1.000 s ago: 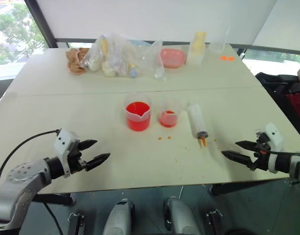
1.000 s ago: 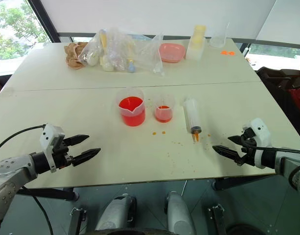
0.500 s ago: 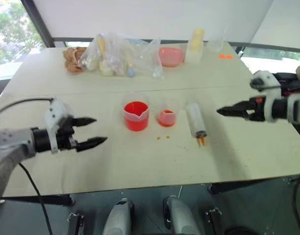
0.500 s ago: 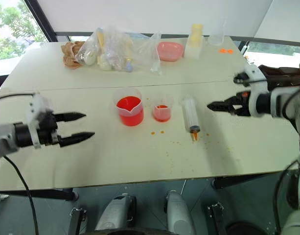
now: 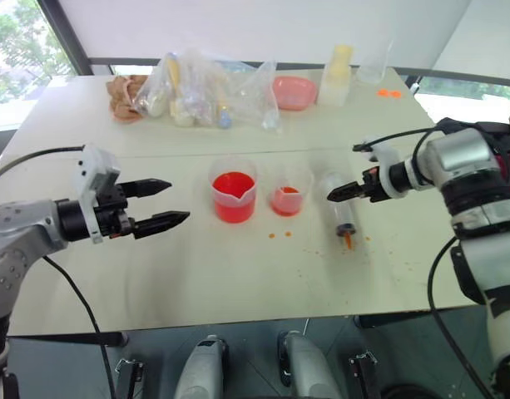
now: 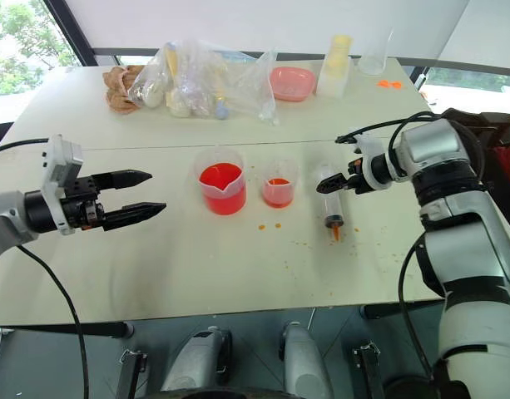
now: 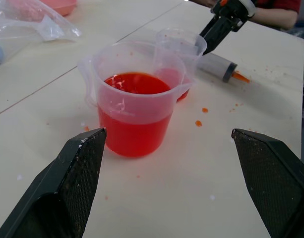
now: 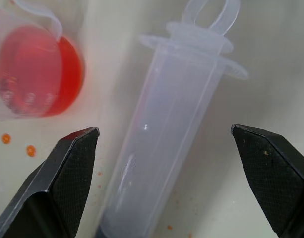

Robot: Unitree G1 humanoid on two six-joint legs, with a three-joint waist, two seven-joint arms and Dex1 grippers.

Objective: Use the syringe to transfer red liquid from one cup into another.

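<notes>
Presently catalogued on the white table [image 5: 196, 274]: a syringe [image 5: 340, 208], lying flat with its orange-stained tip toward the near edge and its ring handle toward the far side; just beside it, a small cup [image 5: 286, 196] holding a little red liquid [image 5: 285, 200]; next to that, the spouted beaker [image 5: 234, 189], well filled with the same liquid. Small red drops [image 5: 279, 234] are scattered in front of the cup.

Right gripper [image 8: 164, 144]: fingers spread wide, poised above the syringe barrel with one finger to each side of it, nothing held. Left gripper [image 5: 155, 204]: fingers likewise spread, held level off to the left of the beaker, well apart from it, empty.

Step in hand, as judged: the syringe is to be picked up. It would best be straddled at mid-barrel, below the flange, so that the ring handle is left free for pulling. The fingers should be lowered evenly before closing, since a round smooth barrel is likely to roll aside under a one-sided push. The neighbouring cup should be kept clear of the inner finger, as it looks light and easily tipped
</notes>
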